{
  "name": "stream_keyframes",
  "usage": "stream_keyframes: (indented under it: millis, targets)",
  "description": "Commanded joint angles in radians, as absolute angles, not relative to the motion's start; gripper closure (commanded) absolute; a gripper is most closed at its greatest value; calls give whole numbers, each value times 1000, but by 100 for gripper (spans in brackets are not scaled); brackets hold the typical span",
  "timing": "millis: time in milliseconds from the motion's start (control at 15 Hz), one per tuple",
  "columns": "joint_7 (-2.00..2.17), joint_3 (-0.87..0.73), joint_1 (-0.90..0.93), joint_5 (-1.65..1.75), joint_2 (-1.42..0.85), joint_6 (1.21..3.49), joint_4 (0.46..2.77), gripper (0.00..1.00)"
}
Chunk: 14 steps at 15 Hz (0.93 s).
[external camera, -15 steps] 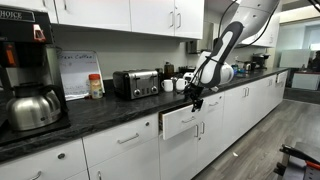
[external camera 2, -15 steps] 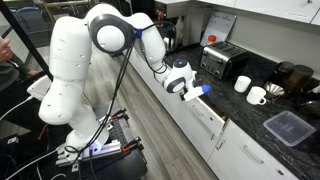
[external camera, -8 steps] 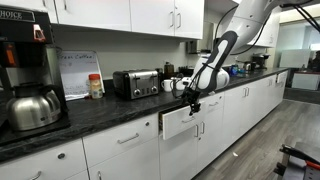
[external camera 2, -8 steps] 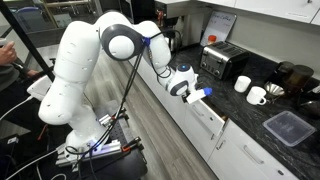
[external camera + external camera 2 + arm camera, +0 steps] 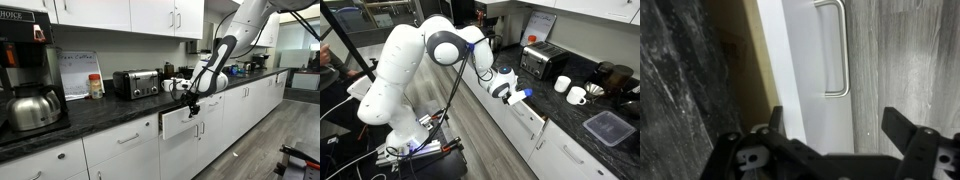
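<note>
Office kitchen, toaster (image 5: 136, 83), coffee maker (image 5: 25, 75), cabinets (image 5: 130, 12)

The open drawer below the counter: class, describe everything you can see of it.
The drawer has a flat white front with a slim metal bar handle. It stands pulled partway out beneath the dark stone counter, showing a pale wooden inside. The open claw hangs over its front's top edge; contact is unclear.

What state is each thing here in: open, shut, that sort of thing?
Drawer: partly open.
Gripper: open, fingers spread wide at the drawer front.
Neighbouring drawer: shut.
Upper cabinets: shut.
</note>
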<state>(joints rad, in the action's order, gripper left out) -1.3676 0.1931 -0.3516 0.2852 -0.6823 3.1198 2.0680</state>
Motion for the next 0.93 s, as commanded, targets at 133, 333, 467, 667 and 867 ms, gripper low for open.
stream_keyframes:
  millis: [133,333,467,667,867]
  targets:
    - [-1431,256,-424,309,-679,3070,2082,0]
    - [-1445,254,-419,306,-679,3076,2068,0]
    - [-1454,254,-417,306,-676,3072,2059,0]
    - [-1463,252,-410,307,-669,3080,2052,0]
    - [-1474,256,-410,306,-668,3083,2036,0]
